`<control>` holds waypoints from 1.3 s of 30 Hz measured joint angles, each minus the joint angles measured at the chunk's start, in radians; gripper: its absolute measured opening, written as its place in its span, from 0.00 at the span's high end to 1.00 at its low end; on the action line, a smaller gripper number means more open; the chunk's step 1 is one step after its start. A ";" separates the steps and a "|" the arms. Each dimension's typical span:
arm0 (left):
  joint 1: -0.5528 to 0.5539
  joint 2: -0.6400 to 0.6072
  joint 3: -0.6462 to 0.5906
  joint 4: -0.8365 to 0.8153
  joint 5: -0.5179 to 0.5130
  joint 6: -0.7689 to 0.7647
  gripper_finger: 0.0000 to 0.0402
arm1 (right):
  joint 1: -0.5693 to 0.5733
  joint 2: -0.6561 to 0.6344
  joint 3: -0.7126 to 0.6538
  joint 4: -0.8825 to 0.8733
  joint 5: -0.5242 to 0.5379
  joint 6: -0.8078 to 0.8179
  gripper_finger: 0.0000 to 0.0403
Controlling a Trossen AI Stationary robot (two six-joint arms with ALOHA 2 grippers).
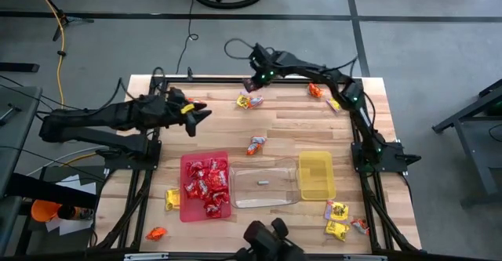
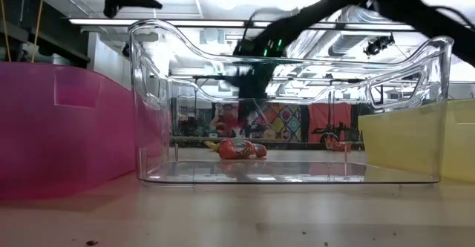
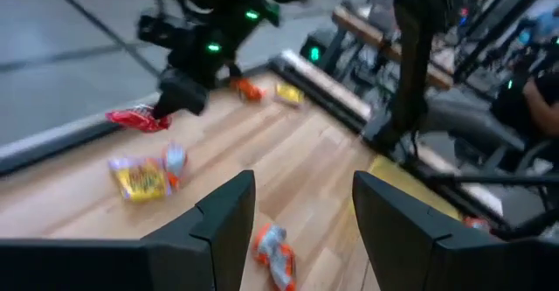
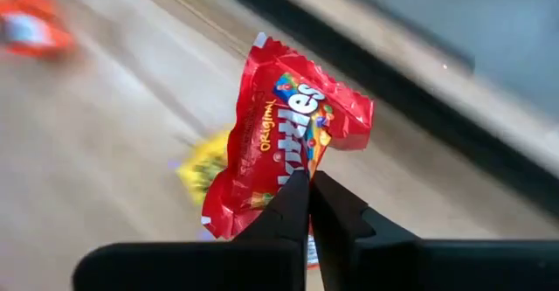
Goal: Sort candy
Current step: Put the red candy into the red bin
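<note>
Right hand [image 4: 307, 205]: I see it at the bench's [image 1: 314, 124] far edge, arm stretched across the back, fingers pinched on a red candy packet [image 4: 284, 147] held up off the wood.
Left hand [image 3: 301, 221]: I have it hovering above the bench's left side, fingers apart, holding nothing, arm reaching in from the left.
Loose candy: a yellow packet [image 1: 250, 101] lies just beside the right hand; another piece [image 1: 256, 144] lies mid-bench.
Red tray [image 1: 186, 212]: I count many red packets inside.
</note>
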 joint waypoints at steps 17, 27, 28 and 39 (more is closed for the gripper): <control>0.000 0.038 -0.002 0.076 -0.108 0.187 0.55 | 0.305 -0.376 0.000 -0.011 -0.154 -0.422 1.00; 0.000 0.089 -0.002 0.199 0.162 0.200 0.55 | 0.504 -0.375 0.000 -0.004 0.192 -0.522 1.00; 0.000 0.089 -0.002 0.199 0.167 0.185 0.55 | 0.517 -0.375 0.000 -0.005 0.195 -0.529 1.00; 0.003 0.089 -0.002 0.159 0.255 -0.079 0.55 | 0.632 -0.375 0.000 0.057 0.388 -0.743 1.00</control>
